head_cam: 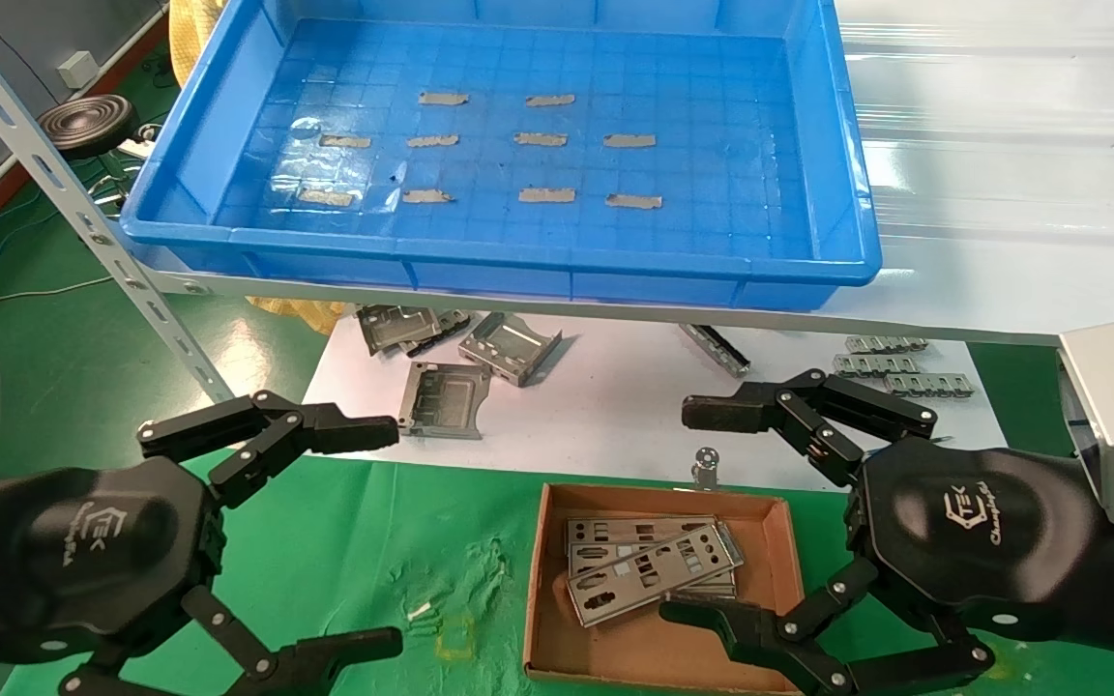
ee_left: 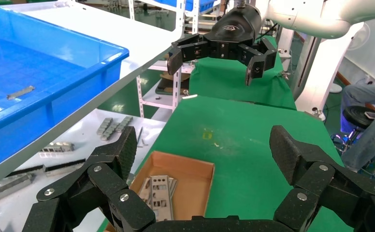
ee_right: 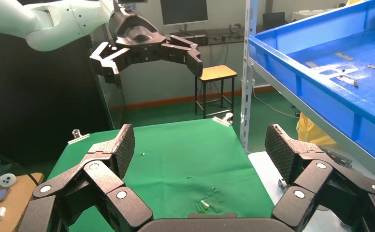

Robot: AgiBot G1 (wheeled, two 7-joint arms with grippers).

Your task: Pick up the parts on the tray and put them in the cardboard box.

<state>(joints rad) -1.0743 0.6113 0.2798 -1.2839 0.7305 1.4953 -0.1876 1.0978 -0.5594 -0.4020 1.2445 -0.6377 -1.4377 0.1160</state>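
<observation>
The blue tray [head_cam: 180,184] stands on the upper shelf and holds only grey tape strips [head_cam: 547,195] on its grid floor; no plates show in it. The cardboard box [head_cam: 779,551] lies on the green cloth at front centre with a stack of silver-grey plates [head_cam: 649,565] inside, also visible in the left wrist view [ee_left: 159,193]. My left gripper [head_cam: 373,532] is open and empty, left of the box. My right gripper [head_cam: 697,512] is open and empty, right of the box, its fingertips [head_cam: 692,611] over the box's edge.
Folded grey metal brackets [head_cam: 446,398] and toothed metal strips [head_cam: 891,365] lie on the white lower surface behind the box. A slotted shelf post [head_cam: 83,217] slants at left. A small round metal piece [head_cam: 707,462] stands just behind the box.
</observation>
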